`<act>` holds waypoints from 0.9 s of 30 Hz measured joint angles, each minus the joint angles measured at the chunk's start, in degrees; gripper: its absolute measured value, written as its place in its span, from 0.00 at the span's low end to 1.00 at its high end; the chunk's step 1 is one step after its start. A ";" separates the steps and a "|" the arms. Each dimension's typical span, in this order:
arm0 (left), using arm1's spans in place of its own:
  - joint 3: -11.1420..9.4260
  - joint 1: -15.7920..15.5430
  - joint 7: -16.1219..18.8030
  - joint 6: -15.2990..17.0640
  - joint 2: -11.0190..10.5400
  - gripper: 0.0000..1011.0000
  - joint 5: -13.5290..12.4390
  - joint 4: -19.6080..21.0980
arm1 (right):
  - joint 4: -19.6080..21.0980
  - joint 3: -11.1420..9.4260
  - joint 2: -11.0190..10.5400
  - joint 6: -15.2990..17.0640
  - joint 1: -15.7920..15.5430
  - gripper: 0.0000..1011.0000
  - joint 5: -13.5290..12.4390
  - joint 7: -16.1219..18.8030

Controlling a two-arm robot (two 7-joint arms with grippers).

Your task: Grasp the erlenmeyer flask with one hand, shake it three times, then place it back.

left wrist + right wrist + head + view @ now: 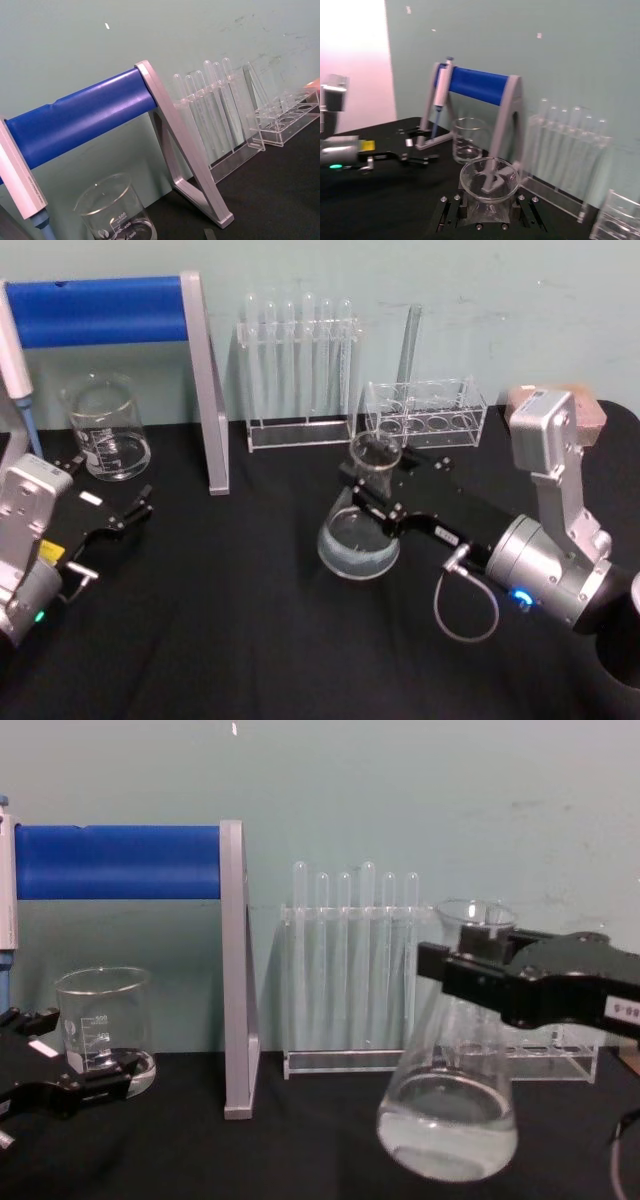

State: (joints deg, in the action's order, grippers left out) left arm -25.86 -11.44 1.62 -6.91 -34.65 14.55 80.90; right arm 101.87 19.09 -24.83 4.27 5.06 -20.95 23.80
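The erlenmeyer flask (355,545) is clear glass with some liquid pooled in its wide base. It is tilted, neck leaning toward the back right, at the middle of the black table. My right gripper (373,490) is shut on its neck just under the flared lip. From the chest view the flask (447,1120) leans with its base swung left, and the black right gripper (470,968) crosses its neck. The right wrist view looks down into the flask's mouth (490,187). My left gripper (110,512) rests open at the table's left, near the beaker.
A glass beaker (105,430) stands at the back left. Beside it is a pipette stand with a blue bar (100,310) and a hanging pipette (15,350). A rack of test tubes (300,370) and a lower clear rack (425,415) line the back wall behind the flask.
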 joint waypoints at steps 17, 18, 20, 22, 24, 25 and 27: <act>0.00 0.00 0.00 0.00 0.00 0.99 0.00 0.00 | 4.32 4.69 -3.39 -0.95 -1.91 0.44 -2.09 3.28; 0.00 0.00 0.00 0.00 0.00 0.99 0.00 0.00 | 4.39 4.81 -3.49 -0.99 -1.92 0.44 -2.15 3.31; 0.00 0.00 0.00 0.00 0.00 0.99 0.00 0.00 | 4.50 5.09 -3.76 -1.11 -1.92 0.45 -2.25 3.31; 0.00 0.00 0.00 0.00 0.00 0.99 0.00 0.00 | 4.50 5.22 -3.87 -1.18 -1.89 0.45 -2.28 3.25; 0.00 0.00 0.00 0.00 0.00 0.99 0.00 0.00 | 4.45 5.26 -3.91 -1.25 -1.82 0.44 -2.32 3.06; 0.00 0.00 0.00 0.00 0.00 0.99 0.00 0.00 | 4.31 5.26 -3.93 -1.29 -1.69 0.44 -2.34 2.86; 0.00 0.00 0.00 0.00 0.00 0.99 0.00 0.00 | 3.93 5.16 -3.87 -1.32 -1.40 0.44 -2.35 2.34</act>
State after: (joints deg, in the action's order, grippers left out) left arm -25.86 -11.43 1.62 -6.91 -34.65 14.55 80.90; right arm 105.80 24.25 -28.71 2.95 3.66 -23.30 26.14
